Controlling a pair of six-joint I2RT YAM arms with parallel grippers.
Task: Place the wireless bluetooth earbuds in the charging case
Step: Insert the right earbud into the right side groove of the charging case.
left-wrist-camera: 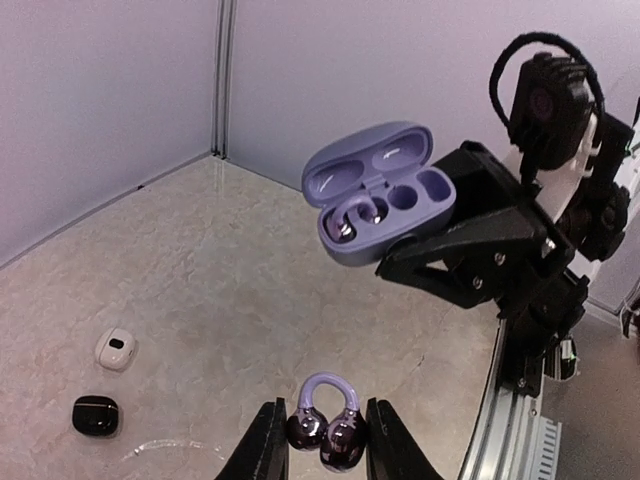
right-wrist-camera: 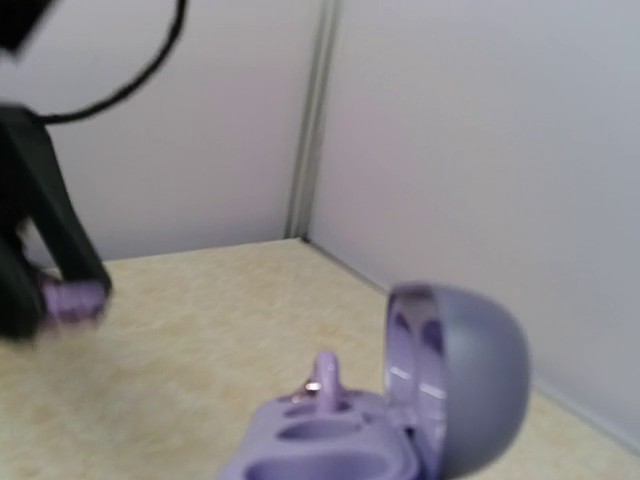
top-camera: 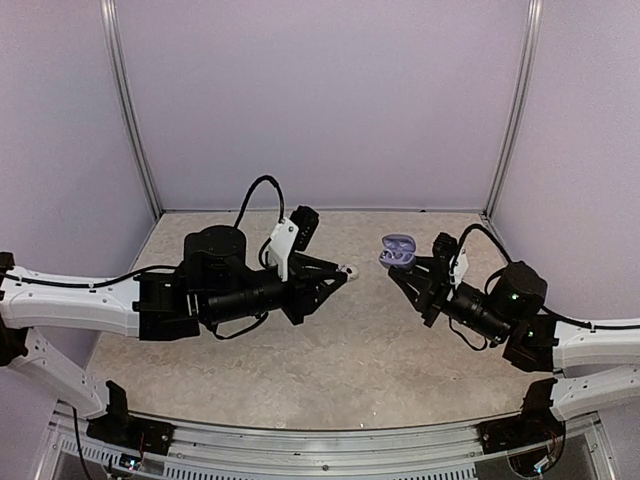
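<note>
Above the pale stone-patterned table (top-camera: 300, 360), the two arms face each other, their tips near but apart. The right gripper (top-camera: 408, 268) is clamped on the base of the lilac charging case (left-wrist-camera: 380, 195) and holds it off the table, its lid open and its wells tilted toward the other arm. The left gripper (top-camera: 340, 272) is closed on a purple clip-style earbud (left-wrist-camera: 325, 428), pinching its two glossy bulbs with the arch pointing ahead. Far off on the table lie a small white case (left-wrist-camera: 116, 349) and a small black case (left-wrist-camera: 96, 415), well clear of the work. A second earbud (left-wrist-camera: 355, 215) is seated in one side of the charging case; the well beside it looks empty.

The main risk, as I judge it, is alignment. The held earbud is curved and gripped on rounded surfaces, so it could swivel or squirt out when it meets the rim. Because the charging case hangs only from a pinch, a firm push may tip it or pry it loose. The broad fingers could also strike the raised lid or dislodge the seated earbud.
</note>
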